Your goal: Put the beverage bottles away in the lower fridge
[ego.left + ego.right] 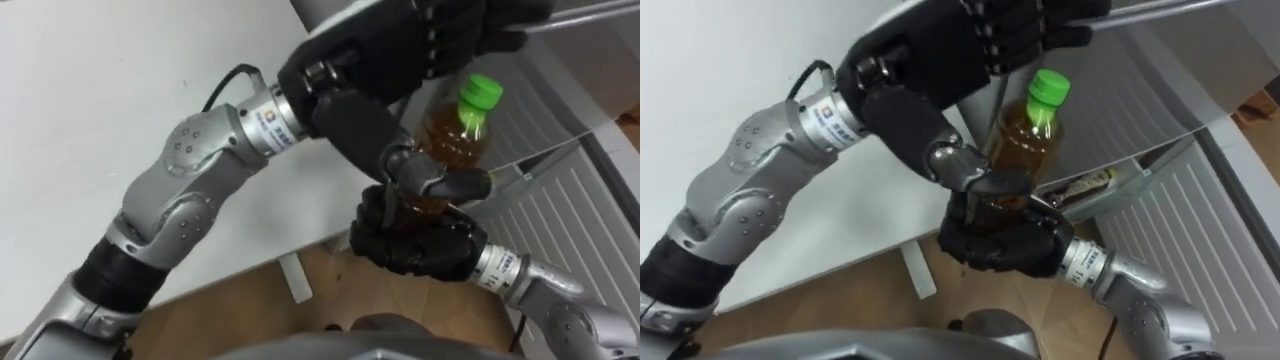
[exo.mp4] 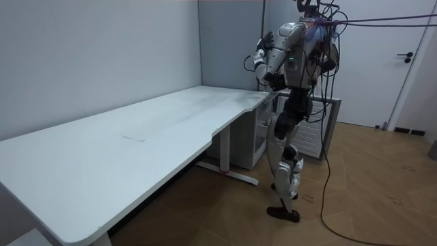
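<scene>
A clear bottle of brown tea [image 1: 452,140] with a green cap [image 1: 480,92] is held upright in front of me. My right hand [image 1: 420,245] comes up from the lower right and is shut round its lower part. My left hand [image 1: 380,55] reaches in from the left above it. Its thumb [image 1: 435,178] curls across the bottle's front while its fingers [image 1: 480,20] stretch out straight above the cap. In the room view I stand at the far end of the white desk [image 2: 136,143], both arms raised to chest height, beside a low white fridge [image 2: 254,137].
A white ribbed panel [image 1: 580,230] stands at the right, with a shelf holding small items [image 1: 1085,185] just behind the bottle. The desk's foot [image 1: 295,278] rests on the wooden floor [image 1: 230,320]. A white door [image 2: 403,68] is at the room view's right.
</scene>
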Controlling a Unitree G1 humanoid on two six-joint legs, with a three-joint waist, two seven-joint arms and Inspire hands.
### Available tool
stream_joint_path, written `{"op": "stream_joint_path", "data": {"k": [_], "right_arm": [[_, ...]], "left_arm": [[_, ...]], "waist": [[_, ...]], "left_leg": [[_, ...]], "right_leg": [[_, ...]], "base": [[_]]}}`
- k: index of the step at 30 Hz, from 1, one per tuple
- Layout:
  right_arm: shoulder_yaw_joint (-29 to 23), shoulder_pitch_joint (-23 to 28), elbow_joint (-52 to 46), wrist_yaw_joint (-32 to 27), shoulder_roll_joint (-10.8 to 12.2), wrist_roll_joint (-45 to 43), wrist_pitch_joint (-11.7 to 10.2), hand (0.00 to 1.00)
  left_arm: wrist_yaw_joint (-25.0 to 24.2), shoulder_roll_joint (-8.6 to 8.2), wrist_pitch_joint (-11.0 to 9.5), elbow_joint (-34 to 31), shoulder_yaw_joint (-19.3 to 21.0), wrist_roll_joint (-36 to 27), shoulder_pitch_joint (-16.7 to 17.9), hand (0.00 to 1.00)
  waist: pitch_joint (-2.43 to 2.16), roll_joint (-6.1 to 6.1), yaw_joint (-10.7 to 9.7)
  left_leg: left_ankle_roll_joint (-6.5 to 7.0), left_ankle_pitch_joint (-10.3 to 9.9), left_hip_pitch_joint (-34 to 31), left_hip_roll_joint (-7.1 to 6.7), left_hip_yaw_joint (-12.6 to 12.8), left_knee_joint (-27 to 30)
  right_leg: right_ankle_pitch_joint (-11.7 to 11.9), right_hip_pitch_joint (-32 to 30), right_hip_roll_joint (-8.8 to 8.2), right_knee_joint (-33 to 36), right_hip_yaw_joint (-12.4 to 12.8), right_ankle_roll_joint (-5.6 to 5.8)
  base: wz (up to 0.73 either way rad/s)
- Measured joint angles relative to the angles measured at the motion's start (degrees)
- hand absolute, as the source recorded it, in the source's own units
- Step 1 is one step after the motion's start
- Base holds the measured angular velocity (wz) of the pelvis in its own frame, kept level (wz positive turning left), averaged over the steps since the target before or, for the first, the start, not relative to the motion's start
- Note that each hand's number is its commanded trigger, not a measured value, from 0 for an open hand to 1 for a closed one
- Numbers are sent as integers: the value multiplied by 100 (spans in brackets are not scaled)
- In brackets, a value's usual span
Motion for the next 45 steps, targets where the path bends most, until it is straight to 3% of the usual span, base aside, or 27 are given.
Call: {"op": "stream_joint_path", "data": {"k": [4, 6, 10, 15, 18, 21, 22, 24, 26, 29, 33, 37, 41, 43, 45], "right_arm": [[-409, 243, 0, -11, 65, -51, -12, 100], [-606, 356, -21, -18, 108, -67, -14, 100], [-903, 629, -232, -11, 204, -192, -17, 100], [-1152, 906, -290, 16, 238, -344, -17, 100], [-1473, 1140, -309, 35, 434, -739, -20, 100], [-1770, 1444, -310, 31, 551, -1150, -21, 100], [-1895, 1537, -310, 28, 618, -1296, -22, 100], [-2142, 1722, -338, 54, 712, -1579, -100, 100], [-2254, 1822, -422, 26, 776, -1730, -142, 100], [-2344, 1966, -507, -37, 765, -1819, -131, 100], [-2353, 1982, -577, -163, 645, -1821, -74, 100], [-2354, 1984, -723, -359, 532, -1734, 180, 100], [-2306, 2003, -892, -572, 308, -1597, 448, 100], [-2306, 1999, -935, -650, 305, -1595, 506, 100], [-2304, 1996, -1099, -877, 307, -1608, 606, 100]], "left_arm": [[6, -2, -260, -243, 818, -161, 5, 0], [45, 31, -505, -300, 1315, -255, 5, 0], [174, 137, -634, -614, 1977, -254, 7, 0], [624, 285, -895, -1047, 2849, -340, 7, 0], [937, 445, -1001, -1244, 3667, -331, 7, 0], [1489, 453, -1321, -1311, 4568, -171, 140, 0], [1802, 457, -1407, -1295, 5024, 120, 233, 0], [2572, 464, -1600, -1233, 5894, 743, 548, 0], [3216, 466, -1708, -1035, 6462, 1166, 865, 0], [4293, 475, -1745, -386, 7045, 1723, 1523, 0], [5183, 503, -1695, 995, 7232, 1740, 2139, 0], [5767, 506, -1447, 2688, 7230, 1204, 2975, 0], [6100, 430, -1343, 3970, 6774, 187, 3453, 0], [6091, 408, -1317, 4565, 6525, -305, 3631, 0], [6035, 192, -1268, 5267, 6126, -845, 3838, 0]], "waist": [[6, -11, 225], [7, -22, 362], [16, -23, 527], [-15, 179, 859], [-36, 289, 1113], [-61, 343, 1368], [-82, 365, 1520], [-86, 357, 1626], [-112, 312, 1684], [-102, 327, 1822], [-100, 370, 1860], [-100, 418, 1875], [-94, 410, 1832], [-94, 410, 1831], [-86, 391, 1772]], "left_leg": [[-2, 1, 45, 3, 1, -7], [-2, 0, 107, -2, -18, -23], [-2, -2, 121, -2, -108, -32], [-4, -2, 315, -15, -139, -209], [-9, 1, 368, -21, -245, -255], [-34, 24, 521, -67, -285, -370], [-40, 27, 561, -86, -308, -396], [-39, 29, 600, -104, -444, -377], [-40, 29, 584, -105, -544, -338], [-40, 30, 579, -117, -679, -325], [-7, 76, 564, -179, -762, -388], [10, 84, 584, -214, -768, -407], [62, 145, 573, -283, -840, -470], [74, 155, 589, -300, -839, -493], [102, 207, 588, -359, -826, -569]], "right_leg": [[0, 49, 1, -17, -6, -1], [-4, 141, -1, -70, -5, 6], [-4, 210, -13, -116, -112, 6], [-15, 357, -15, -112, -195, 22], [-20, 449, -27, -148, -339, 23], [-88, 632, -41, -245, -345, 20], [-148, 646, -63, -187, -402, 17], [-211, 708, -100, -195, -542, 30], [-230, 720, -112, -201, -627, 25], [-232, 789, -129, -228, -755, 26], [-262, 821, -207, -267, -870, 45], [-296, 799, -261, -172, -939, 66], [-284, 794, -314, -172, -997, 89], [-297, 778, -339, -119, -990, 107], [-340, 673, -400, 7, -965, 127]], "base": [[1], [4], [10], [5], [13], [7], [20], [30], [26], [19], [12], [0], [10], [0], [-4]]}}
